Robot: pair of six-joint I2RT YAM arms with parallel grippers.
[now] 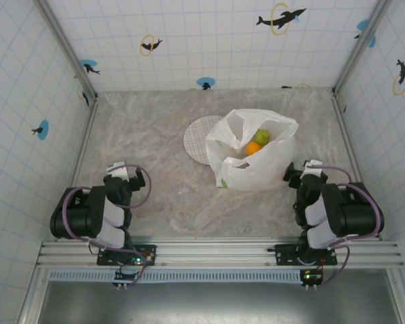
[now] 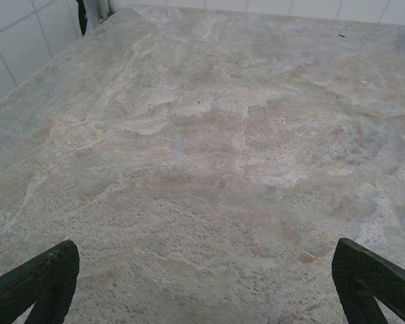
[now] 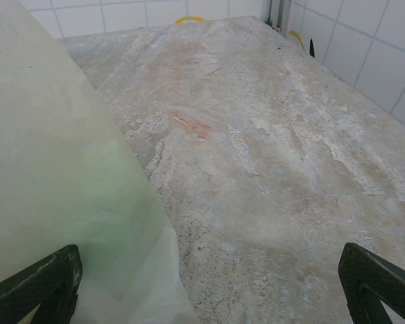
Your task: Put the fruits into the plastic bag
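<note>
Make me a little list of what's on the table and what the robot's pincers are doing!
bag: plastic bag, open on the table
inside it: orange fruit, green fruit
plate: white, partly hidden by the bag
left pincer: open, empty
right pincer: open, empty, beside the bag

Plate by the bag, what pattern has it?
The plate is white with thin grid lines; top external view.

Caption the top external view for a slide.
Translucent white plastic bag holds orange toy fruit and green toy fruit, beside flat white round plate.
</note>
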